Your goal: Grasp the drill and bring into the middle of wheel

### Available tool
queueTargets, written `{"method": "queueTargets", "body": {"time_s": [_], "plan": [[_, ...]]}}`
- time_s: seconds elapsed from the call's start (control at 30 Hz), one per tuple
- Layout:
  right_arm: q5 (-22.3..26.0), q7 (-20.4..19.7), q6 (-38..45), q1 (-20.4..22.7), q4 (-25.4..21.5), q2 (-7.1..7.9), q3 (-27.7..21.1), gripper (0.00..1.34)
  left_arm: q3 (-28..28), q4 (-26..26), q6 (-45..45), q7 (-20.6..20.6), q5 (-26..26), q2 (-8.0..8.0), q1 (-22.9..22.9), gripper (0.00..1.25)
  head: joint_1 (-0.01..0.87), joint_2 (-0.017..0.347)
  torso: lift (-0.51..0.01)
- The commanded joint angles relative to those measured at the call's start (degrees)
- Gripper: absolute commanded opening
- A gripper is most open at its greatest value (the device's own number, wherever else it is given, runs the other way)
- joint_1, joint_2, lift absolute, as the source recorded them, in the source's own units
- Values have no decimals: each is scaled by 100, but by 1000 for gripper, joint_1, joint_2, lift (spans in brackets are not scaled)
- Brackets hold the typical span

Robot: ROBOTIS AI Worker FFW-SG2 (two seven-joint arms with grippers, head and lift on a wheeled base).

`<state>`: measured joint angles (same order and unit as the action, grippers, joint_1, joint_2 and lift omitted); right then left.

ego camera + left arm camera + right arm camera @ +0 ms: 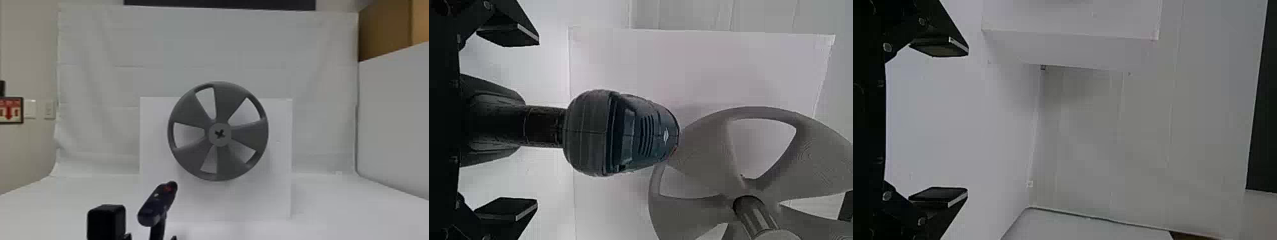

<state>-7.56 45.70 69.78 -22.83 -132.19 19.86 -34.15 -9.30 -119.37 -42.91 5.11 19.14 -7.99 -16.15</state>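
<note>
Drill (157, 204): left of and nearer than the wheel (218, 134), upright, likely so its handle (545, 126) suits gripping.
Left tool (537, 125): fingers apart astride the handle, seemingly ready to close.
Right tool (967, 121): fingers apart, empty.

The drill (649, 132) is noted as plastic-like, with a dull sheen on its housing; vents are moulded into the shell. A matt, plastic-looking surface is presented by the wheel (228, 99), largely smooth, faintly lined in places. The backdrop (207, 48) is recorded as matt cloth, softly creased. On the panel (153, 127), a smooth, flat finish is observed; its material cannot be determined.
</note>
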Motion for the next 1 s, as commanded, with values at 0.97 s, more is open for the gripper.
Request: {"method": "queueTargets", "body": {"time_s": [0.97], "plan": [[27,0,0,16,0,-9,-56,1049,2028,-25,-51,-2032,-1097,96,209,1062,0,0,-406]]}}
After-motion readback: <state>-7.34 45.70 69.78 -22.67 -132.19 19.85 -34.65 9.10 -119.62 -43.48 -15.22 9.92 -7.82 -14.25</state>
